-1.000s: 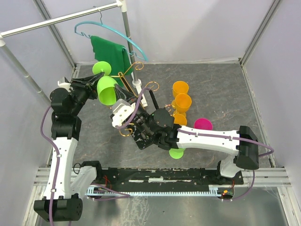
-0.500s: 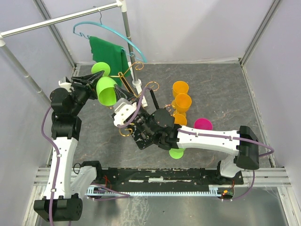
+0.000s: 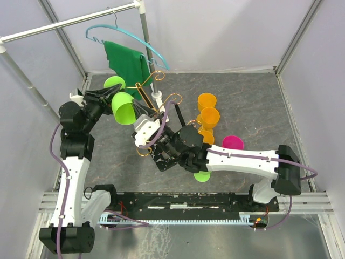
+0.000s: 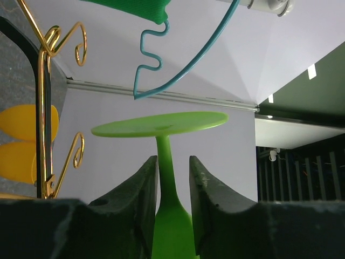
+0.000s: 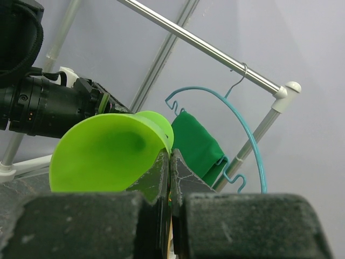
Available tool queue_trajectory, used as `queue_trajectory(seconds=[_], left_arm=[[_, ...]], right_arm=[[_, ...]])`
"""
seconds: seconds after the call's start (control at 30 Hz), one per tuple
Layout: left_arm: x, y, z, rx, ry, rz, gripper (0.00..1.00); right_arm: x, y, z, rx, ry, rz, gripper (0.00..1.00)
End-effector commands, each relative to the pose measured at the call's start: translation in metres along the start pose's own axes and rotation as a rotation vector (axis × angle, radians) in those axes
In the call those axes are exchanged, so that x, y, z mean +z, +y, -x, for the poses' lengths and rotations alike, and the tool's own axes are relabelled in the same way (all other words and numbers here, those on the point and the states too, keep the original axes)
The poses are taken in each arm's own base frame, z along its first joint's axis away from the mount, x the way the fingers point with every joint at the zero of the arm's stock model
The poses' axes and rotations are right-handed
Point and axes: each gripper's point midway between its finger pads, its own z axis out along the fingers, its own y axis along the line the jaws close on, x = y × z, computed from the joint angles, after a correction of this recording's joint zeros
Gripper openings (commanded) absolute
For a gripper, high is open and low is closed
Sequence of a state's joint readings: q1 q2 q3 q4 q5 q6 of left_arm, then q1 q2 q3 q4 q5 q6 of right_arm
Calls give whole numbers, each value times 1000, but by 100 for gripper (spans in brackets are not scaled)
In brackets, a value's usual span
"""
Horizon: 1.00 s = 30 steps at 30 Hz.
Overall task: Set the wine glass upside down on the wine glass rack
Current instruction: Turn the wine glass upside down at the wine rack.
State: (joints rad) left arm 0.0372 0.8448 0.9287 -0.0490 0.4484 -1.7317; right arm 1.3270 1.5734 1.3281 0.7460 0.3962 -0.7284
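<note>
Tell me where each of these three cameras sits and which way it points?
Top external: above and behind, looking down at the table; both arms show.
Left wrist: on the left arm, looking along its fingers at the green wine glass stem between them.
Right wrist: on the right arm, looking up past its shut fingers.
Shared: all show the glass and teal hanger.

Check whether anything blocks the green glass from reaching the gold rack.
Nothing visible does. The left gripper holds the green wine glass by its stem right beside the wine glass rack; the right gripper sits higher.

Left gripper point(image 4: 172, 178) parted; right gripper point(image 5: 171, 162) closed
</note>
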Motion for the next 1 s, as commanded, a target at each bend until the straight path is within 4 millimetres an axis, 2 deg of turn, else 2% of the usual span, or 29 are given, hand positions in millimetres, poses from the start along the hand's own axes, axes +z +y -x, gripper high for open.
queue_trajectory(seconds=[0.0,0.17,0.27,0.5,0.7,0.97], left_arm=[[-6,-20,-17,12,75,-76,31],[-6,-20,-19,9,95,-105,10],[-7,-19,-20,-3,115,-134,3],[-6,-15,-21,-8,131,-153,3],[0,-26,-21,79,150,-222,3],[21,-53,-12,448,87,-233,3]], right_arm=[[-1,-10,26,52,-79,-4,1],[-2,-10,25,53,-76,-4,1],[-3,-10,23,52,-72,-5,1],[-7,-16,17,34,-43,-26,1],[-19,-30,3,1,40,-73,18],[-55,-61,-18,-34,190,-131,42]])
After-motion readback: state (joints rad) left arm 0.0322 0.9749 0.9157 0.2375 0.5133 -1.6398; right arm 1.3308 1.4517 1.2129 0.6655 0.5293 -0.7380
